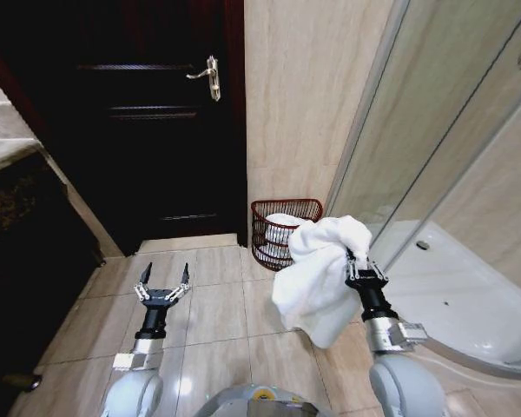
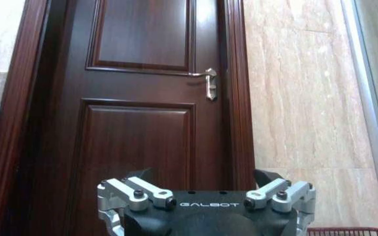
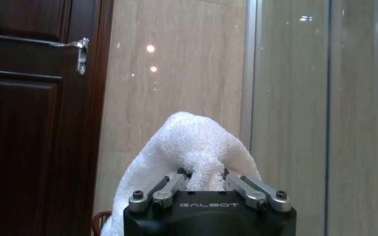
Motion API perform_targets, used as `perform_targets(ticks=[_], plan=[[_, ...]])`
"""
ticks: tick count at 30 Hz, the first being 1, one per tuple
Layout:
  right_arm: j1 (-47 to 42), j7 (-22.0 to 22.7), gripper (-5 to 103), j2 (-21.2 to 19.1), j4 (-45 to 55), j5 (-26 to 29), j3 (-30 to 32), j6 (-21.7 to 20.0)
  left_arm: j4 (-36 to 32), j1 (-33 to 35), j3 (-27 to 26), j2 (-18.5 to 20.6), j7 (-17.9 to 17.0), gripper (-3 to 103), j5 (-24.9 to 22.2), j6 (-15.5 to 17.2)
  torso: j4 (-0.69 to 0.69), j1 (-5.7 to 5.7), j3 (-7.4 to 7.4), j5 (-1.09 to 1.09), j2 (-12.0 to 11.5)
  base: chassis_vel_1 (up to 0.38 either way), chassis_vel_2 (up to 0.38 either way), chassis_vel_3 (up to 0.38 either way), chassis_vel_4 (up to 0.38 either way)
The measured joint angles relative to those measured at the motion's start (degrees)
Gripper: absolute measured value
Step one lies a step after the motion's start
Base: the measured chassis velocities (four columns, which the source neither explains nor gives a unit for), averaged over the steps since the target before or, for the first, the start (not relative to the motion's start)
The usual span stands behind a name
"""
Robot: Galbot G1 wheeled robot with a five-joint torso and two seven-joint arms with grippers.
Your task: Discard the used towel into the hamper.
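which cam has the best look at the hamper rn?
Head view: the whole hamper stands by the wall, white cloth already inside. Left wrist view catches just its rim; right wrist view a sliver beside the towel.
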Motion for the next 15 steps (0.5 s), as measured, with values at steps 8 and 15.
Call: perform_targets(ticks=[8, 15], plan=[[0.26, -0.26, 18, -0.34, -0.45, 0.16, 0.05, 0.16, -0.15, -0.06, 0.18, -0.32, 0.00, 100, 0.67, 0.19, -0.01, 0.02, 0.04, 0.00, 0.04, -0.135, 0.138, 0.129, -0.136], [0.65, -0.38, 18, -0.62, -0.71, 0.26, -0.17, 0.12, -0.69, -0.13, 0.35, -0.42, 0.00, 100, 0.86, 1.01, 0.00, 0.03, 0.05, 0.02, 0.06, -0.165, 0.167, 0.169, -0.168]])
